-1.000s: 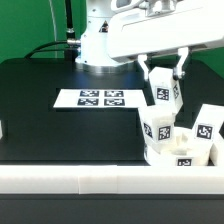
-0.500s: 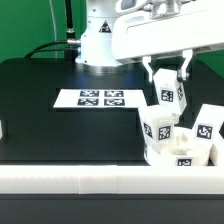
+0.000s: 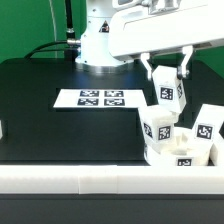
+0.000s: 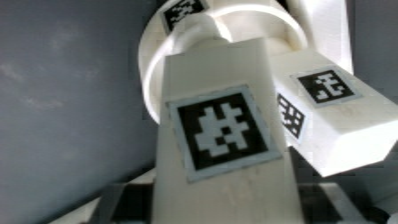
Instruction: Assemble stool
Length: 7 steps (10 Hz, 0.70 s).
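Note:
My gripper [image 3: 166, 82] is shut on a white blocky stool leg [image 3: 167, 97] with a marker tag and holds it in the air at the exterior view's right. Below it the round white seat [image 3: 183, 153] lies against the rail. A tagged leg [image 3: 157, 127] stands on the seat's left side. Another tagged leg [image 3: 206, 129] leans at its right. In the wrist view the held leg [image 4: 222, 125] fills the middle, between my dark fingers [image 4: 125, 200]. Under it I see the seat [image 4: 210, 30] and another leg [image 4: 329, 115].
The marker board [image 3: 99, 99] lies flat on the black table [image 3: 50, 125]. A long white rail [image 3: 90, 178] runs along the table's front edge. The robot's white base [image 3: 97, 40] stands at the back. A small white part [image 3: 2, 129] sits at the left edge.
The gripper has shifted the held leg a little to the exterior view's right. The seat and the other legs have not moved.

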### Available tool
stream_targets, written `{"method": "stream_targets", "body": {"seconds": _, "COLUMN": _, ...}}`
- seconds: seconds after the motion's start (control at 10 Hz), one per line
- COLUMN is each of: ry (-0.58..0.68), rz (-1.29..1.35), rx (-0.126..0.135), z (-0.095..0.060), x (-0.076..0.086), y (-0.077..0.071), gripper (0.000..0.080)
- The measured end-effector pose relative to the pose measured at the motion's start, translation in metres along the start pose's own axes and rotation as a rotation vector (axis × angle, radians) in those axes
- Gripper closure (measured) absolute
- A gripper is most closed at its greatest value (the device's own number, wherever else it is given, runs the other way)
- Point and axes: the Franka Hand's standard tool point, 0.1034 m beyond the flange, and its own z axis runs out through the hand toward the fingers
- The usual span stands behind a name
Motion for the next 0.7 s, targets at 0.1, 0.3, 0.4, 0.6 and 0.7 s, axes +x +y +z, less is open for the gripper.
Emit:
{"method": "stream_targets", "body": {"seconds": 0.1, "ry": 0.000, "rz": 0.000, "rx": 0.000, "z": 0.000, "x": 0.000, "y": 0.000, "gripper": 0.0471}}
{"method": "stream_targets", "body": {"seconds": 0.3, "ry": 0.002, "rz": -0.005, "rx": 0.000, "z": 0.000, "x": 0.002, "y": 0.000, "gripper": 0.0471}}
{"method": "stream_targets", "body": {"seconds": 0.4, "ry": 0.011, "rz": -0.011, "rx": 0.003, "z": 0.001, "x": 0.008, "y": -0.002, "gripper": 0.0470}}
{"method": "stream_targets", "body": {"seconds": 0.6, "ry": 0.027, "rz": -0.027, "rx": 0.006, "z": 0.003, "x": 0.012, "y": -0.004, "gripper": 0.0470}}
{"method": "stream_targets", "body": {"seconds": 0.7, "ry": 0.025, "rz": -0.028, "rx": 0.004, "z": 0.004, "x": 0.012, "y": -0.004, "gripper": 0.0470}}
